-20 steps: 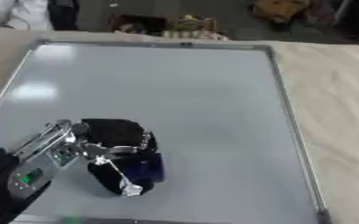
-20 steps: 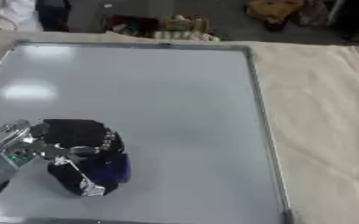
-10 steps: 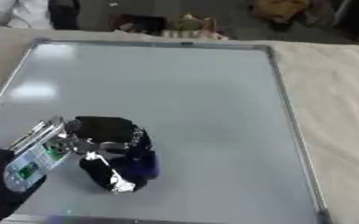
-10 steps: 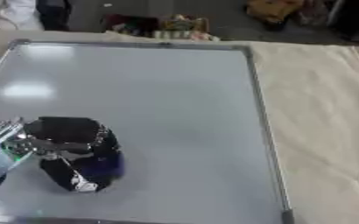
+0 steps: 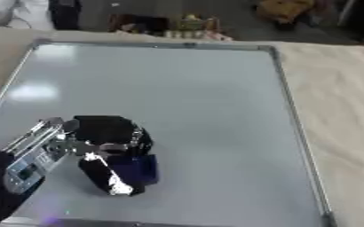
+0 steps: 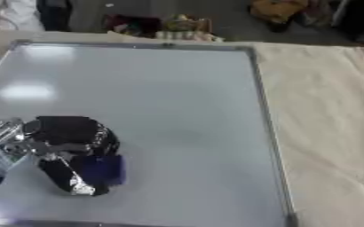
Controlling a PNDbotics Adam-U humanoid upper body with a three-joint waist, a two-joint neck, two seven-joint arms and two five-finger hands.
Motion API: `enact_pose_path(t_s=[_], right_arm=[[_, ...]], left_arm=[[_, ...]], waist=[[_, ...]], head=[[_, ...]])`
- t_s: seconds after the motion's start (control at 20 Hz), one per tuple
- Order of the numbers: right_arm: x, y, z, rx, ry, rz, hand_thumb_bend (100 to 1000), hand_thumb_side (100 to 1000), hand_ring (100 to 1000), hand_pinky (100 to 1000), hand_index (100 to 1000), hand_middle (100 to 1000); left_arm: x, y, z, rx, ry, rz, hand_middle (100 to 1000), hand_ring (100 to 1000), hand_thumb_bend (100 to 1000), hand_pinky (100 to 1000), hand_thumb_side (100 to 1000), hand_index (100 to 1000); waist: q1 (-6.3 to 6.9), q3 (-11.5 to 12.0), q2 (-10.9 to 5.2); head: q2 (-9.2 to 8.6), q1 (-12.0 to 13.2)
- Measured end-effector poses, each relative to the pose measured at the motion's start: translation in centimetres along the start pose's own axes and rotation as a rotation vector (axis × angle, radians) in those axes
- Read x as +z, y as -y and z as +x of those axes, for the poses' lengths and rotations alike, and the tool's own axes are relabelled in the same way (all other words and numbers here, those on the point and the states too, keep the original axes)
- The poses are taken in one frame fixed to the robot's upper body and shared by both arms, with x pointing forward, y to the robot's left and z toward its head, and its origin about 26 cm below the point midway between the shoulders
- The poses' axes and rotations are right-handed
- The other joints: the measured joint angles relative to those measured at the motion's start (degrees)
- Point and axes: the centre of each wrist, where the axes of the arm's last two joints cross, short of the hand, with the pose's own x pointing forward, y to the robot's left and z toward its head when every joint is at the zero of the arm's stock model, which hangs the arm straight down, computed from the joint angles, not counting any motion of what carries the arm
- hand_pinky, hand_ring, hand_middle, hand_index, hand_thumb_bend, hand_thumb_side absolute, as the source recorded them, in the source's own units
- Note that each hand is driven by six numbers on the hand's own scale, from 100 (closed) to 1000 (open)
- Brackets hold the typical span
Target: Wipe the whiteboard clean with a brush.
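Observation:
A large whiteboard (image 5: 185, 88) with a metal frame lies flat on a beige cloth; its surface shows no marks. My left hand (image 5: 107, 137) comes in from the lower left and rests on the board near its lower left part. Its fingers and thumb are curled round a dark blue brush (image 5: 136, 168), which is pressed against the board. The right hand shows in neither view.
The beige cloth (image 6: 325, 115) covers the table to the right of the board. Beyond the far edge, several small objects (image 5: 169, 24) lie on a dark floor. A pale reflection (image 5: 33, 92) sits on the board's left side.
My left hand with the brush has slid a little to the left and towards the board's far edge.

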Motion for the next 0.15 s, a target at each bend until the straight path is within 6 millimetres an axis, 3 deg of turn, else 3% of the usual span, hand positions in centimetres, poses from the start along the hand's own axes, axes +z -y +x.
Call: enact_pose_path(t_s=[0.15], right_arm=[[0.01,0.01,-0.01,0.001,-0.001,-0.002,100,1000,851,858,835,693]], left_arm=[[-0.20,0.10,0.00,-0.009,-0.005,-0.007,611,643,419,545,641,100]], waist=[[0.00,-0.07,0.00]], head=[[0.00,0.00]])
